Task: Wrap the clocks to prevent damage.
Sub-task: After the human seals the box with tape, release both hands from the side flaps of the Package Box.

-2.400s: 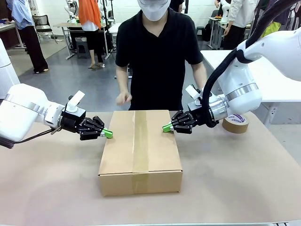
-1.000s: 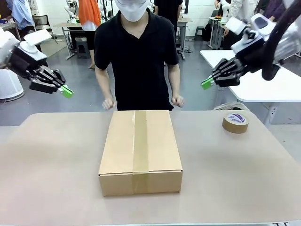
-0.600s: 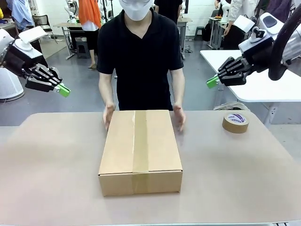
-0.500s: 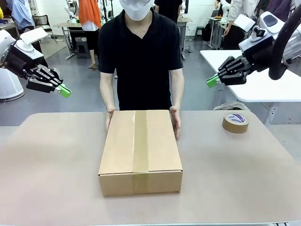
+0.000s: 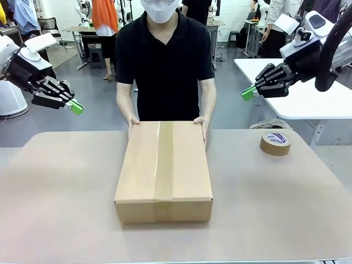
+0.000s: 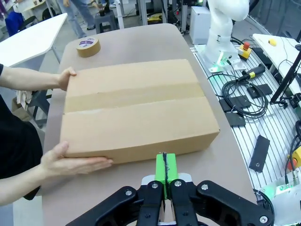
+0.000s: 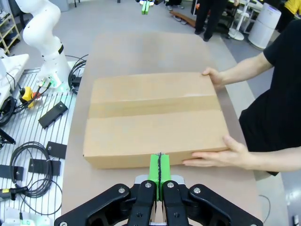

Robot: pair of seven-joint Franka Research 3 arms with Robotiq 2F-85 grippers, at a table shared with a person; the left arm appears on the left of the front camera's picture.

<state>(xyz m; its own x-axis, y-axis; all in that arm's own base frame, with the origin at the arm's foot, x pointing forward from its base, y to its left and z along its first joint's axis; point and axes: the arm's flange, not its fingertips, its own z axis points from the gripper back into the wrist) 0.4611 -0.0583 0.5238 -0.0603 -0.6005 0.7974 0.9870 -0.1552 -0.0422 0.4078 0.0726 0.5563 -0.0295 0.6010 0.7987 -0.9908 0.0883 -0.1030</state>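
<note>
Box: brown cardboard box [image 5: 164,169], taped shut along its top, lying mid-desk on the tan desk [image 5: 60,203].
Person: both hands gripping the box's far corners, far end lifting slightly.
Tape: brown tape roll [image 5: 275,143] sitting at the desk's right.
Left gripper [image 5: 76,106]: hovering high, jaws together, holding nothing.
Right gripper [image 5: 248,93]: hovering high, jaws together, holding nothing.

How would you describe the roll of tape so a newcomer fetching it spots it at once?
Start at the big cardboard box in the middle of the brown table, which a person holds at its far end. Look toward the robot's right, near the far edge: the roll of tape lies flat there, alone, a small brown ring with a white printed core.
</note>
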